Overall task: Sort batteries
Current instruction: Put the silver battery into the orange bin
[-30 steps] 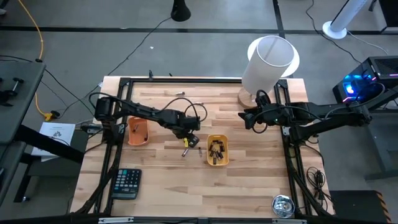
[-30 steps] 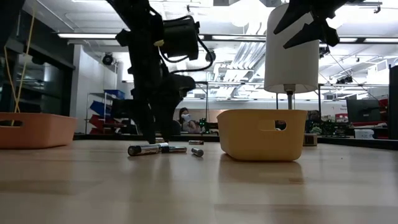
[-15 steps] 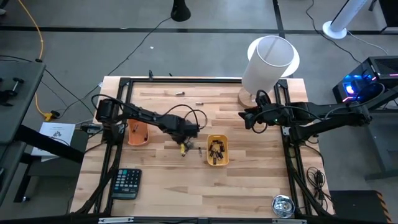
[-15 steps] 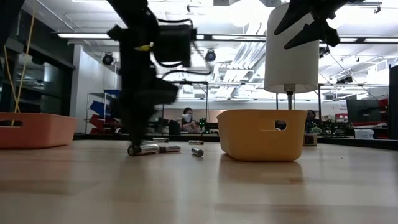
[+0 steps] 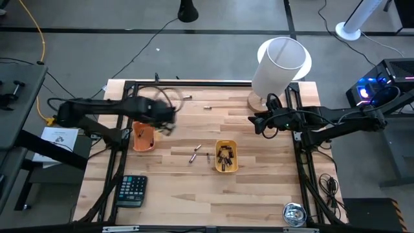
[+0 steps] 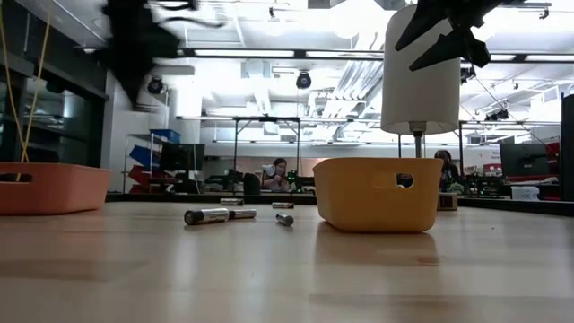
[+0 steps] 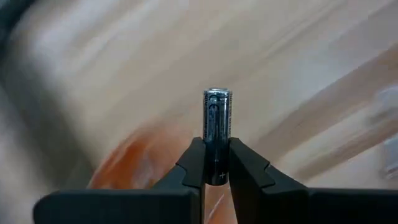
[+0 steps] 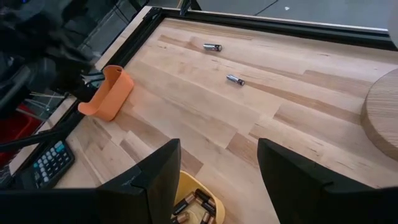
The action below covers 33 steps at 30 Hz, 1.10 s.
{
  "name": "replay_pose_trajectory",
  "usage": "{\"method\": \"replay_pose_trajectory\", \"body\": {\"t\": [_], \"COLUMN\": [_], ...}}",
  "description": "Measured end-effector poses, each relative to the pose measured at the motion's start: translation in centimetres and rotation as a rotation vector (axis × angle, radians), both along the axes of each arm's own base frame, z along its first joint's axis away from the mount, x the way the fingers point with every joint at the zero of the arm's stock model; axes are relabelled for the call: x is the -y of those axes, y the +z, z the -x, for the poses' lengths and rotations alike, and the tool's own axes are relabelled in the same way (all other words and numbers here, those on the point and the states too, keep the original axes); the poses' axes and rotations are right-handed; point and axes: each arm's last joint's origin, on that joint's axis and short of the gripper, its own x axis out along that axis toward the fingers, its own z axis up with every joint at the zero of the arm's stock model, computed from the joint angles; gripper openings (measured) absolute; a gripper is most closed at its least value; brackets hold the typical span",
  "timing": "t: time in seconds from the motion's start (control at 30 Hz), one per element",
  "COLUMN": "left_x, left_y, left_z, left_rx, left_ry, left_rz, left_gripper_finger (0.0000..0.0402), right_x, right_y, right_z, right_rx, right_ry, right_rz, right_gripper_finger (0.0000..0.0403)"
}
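Note:
My left gripper (image 5: 165,123) hangs above the table beside the orange tray (image 5: 143,137), shut on a dark battery (image 7: 217,124); in the low view it shows blurred at the upper left (image 6: 134,36). Three batteries (image 5: 194,156) (image 5: 207,155) lie on their sides between the orange tray and the yellow tray (image 5: 226,157), which holds several batteries. Two more batteries (image 8: 212,46) (image 8: 235,79) lie near the far edge. My right gripper (image 5: 254,123) stands open in the air right of the yellow tray, holding nothing. My left gripper pinches the dark battery between its two fingers (image 7: 194,163), on the sides of one end (image 7: 217,158). The battery lies along the fingers, and its other end (image 7: 217,93) sticks out past the fingertips. It is lifted clear of the table, over the blurred orange tray.
A black calculator (image 5: 131,191) lies at the near left. A white lamp (image 5: 279,63) on a round wooden base stands at the far right. A small metal tin (image 5: 294,214) sits at the near right corner. Bare wood lies in front of both trays.
My left gripper went down between the trays and shut on a dark battery lying there. It then rose and swung fast toward the table's left, to the orange tray, carrying the battery clear of the table. The other batteries stayed in place.

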Motion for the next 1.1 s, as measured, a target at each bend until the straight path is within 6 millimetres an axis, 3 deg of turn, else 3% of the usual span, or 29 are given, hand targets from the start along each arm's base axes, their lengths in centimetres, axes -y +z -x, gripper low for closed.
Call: {"method": "replay_pose_trajectory", "body": {"t": [0.1, 0.17, 0.3, 0.5, 0.63, 0.73, 0.87, 0.97, 1.1], "left_x": [0.6, 1.0, 1.3, 1.6, 1.6, 1.6, 2.0, 2.5, 3.6], "left_y": [0.8, 0.6, -0.5, -3.3, -3.4, -2.9, -2.7, -4.1, -7.0], "left_z": [3.6, 4.6, 5.3, 6.4, 6.1, 4.7, 1.0, -2.1, -6.1], "left_rx": [-0.155, -0.151, -0.019, -0.101, -0.068, 0.086, 0.34, 0.398, 0.337], "left_ry": [0.134, 0.161, 0.169, 0.227, 0.223, 0.155, -0.001, -0.132, -0.337], "left_rz": [0.043, 0.05, 0.115, 0.179, 0.188, 0.194, 0.195, 0.227, 0.234], "left_gripper_finger": [0.0031, 0.0035, 0.0074, 0.0118, 0.0134, 0.0141, 0.0143, 0.0144, 0.0141], "right_x": [0.0, 0.0, 0.1, 0.1, 0.1, 0.1, 0.1, 0.1, 0.1], "right_y": [0.0, 0.0, 0.1, 0.1, 0.1, 0.1, 0.1, 0.1, 0.0], "right_z": [0.0, 0.0, 0.0, 0.0, -0.1, -0.1, -0.1, 0.0, -0.1], "right_rx": [0.001, 0.002, 0.009, 0.017, 0.018, 0.018, 0.019, 0.027, 0.024], "right_ry": [-0.004, -0.013, -0.022, -0.024, -0.024, -0.025, -0.027, -0.039, -0.04], "right_rz": [0.003, 0.009, 0.015, -0.003, -0.005, -0.005, -0.005, -0.017, -0.018], "right_gripper_finger": [0.0209, 0.0209, 0.0209, 0.0209, 0.0209, 0.0209, 0.0209, 0.0209, 0.0209]}}
